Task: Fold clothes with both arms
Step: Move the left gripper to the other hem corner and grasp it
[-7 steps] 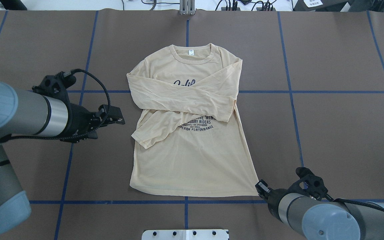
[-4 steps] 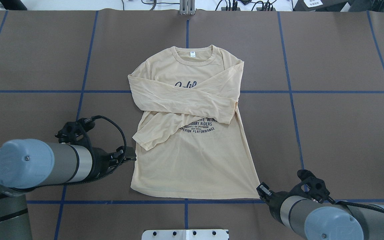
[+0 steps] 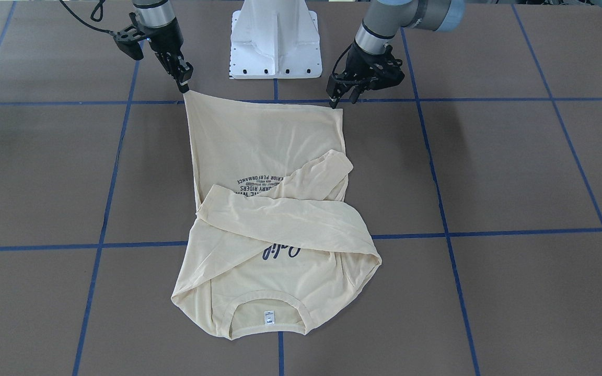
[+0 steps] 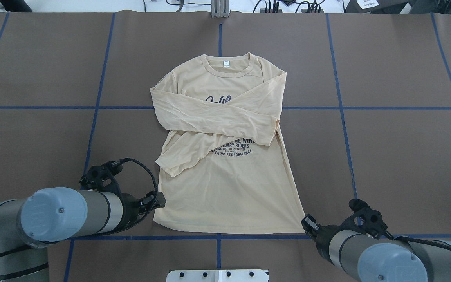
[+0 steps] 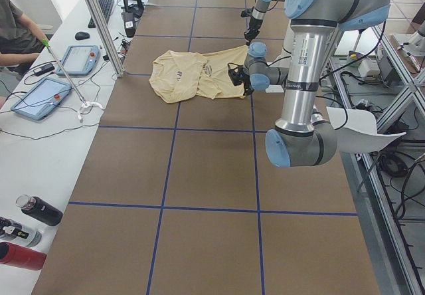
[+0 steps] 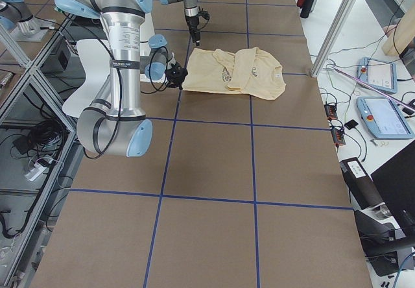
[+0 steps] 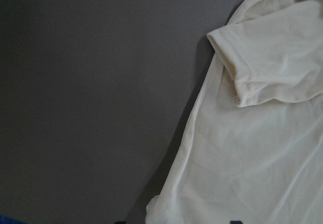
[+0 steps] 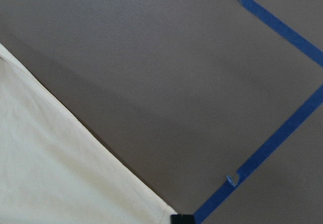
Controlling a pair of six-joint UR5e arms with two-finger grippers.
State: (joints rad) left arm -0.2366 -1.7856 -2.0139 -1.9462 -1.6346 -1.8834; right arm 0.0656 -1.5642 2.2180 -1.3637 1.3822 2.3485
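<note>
Shirt (image 4: 225, 188) lies flat in the middle of the table (image 4: 386, 156), thin, soft and floppy, best held by its two bottom corners: the right gripper (image 3: 183, 86) pinches one corner, and the left gripper (image 3: 340, 99) hangs with jaws apart just beside the other.

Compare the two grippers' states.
The right gripper is shut on a hem corner of the shirt. The left gripper is open beside the other corner. The right's corner is drawn to a point and the left's lies flat. Both are at the hem nearest the robot.

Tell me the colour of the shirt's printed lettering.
Navy lettering on the pale cream-yellow long-sleeved shirt; clearest in the overhead view.
</note>
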